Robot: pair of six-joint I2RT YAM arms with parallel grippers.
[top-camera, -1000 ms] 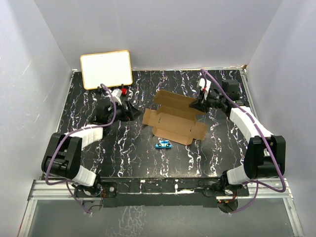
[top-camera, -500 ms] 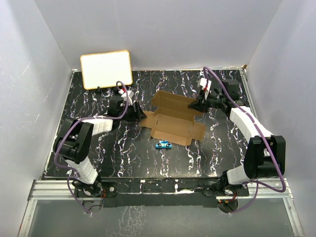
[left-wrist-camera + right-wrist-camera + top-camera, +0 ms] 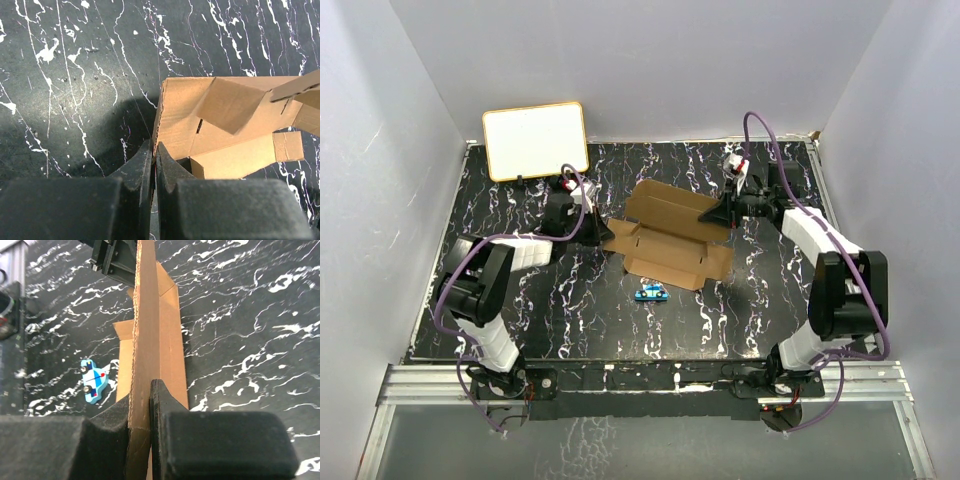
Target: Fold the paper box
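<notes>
Two end effectors, and do both have hold of the paper box (image 3: pixel 665 238)?
Yes. Your left end effector (image 3: pixel 154 150) is pinched fully closed on the edge of the box's left wall. Your right end effector (image 3: pixel 142 395) is clamped on the far panel at the right end and holds it up on edge.
Where does the box sit?
Mid-tabletop (image 3: pixel 570 320), between your two arms. A blue toy car (image 3: pixel 650 293) lies just in front of it, not touching.
How far along is the fold?
Early to middle, by my judgement. The sheet is creased into an open trough. The far long panel stands up, the near panel lies low, and the end flaps and tabs hang loose. You have yet to bring the walls together, tuck the tabs and close both ends.
</notes>
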